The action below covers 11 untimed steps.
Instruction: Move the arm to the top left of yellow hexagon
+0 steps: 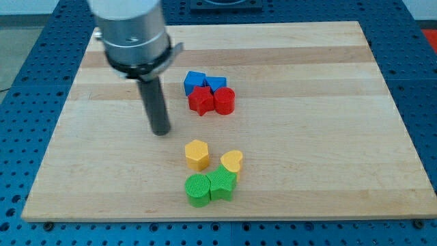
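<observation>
The yellow hexagon (pixel 196 154) stands on the wooden board, a little below the board's middle. My tip (pixel 161 132) rests on the board up and to the left of the hexagon, with a clear gap between them. The dark rod rises from the tip to the arm's grey body at the view's top left. A yellow heart-shaped block (pixel 232 161) lies just right of the hexagon.
A green round block (pixel 199 189) and a green star-like block (pixel 222 184) sit below the hexagon. Two blue blocks (pixel 194 82) (pixel 216 84), a red star (pixel 201 100) and a red round block (pixel 224 100) cluster above. The board (pixel 328 137) is edged by blue pegboard.
</observation>
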### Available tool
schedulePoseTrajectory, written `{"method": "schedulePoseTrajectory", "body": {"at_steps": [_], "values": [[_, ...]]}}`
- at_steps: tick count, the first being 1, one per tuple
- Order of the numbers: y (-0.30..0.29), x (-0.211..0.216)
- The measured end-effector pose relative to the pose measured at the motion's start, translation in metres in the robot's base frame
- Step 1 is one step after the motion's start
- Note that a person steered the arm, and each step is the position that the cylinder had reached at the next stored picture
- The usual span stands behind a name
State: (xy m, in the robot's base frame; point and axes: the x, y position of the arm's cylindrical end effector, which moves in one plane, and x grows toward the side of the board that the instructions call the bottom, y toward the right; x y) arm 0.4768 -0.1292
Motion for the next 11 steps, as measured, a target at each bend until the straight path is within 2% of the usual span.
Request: {"method": "schedulePoseTrajectory", "body": {"at_steps": [1,2,4,6,8,11], "values": [[0.001,0.018],[0.019,0.020],[0.019,0.014],[0.022,0.036],[0.037,0.010],[0.050,0.033]]}}
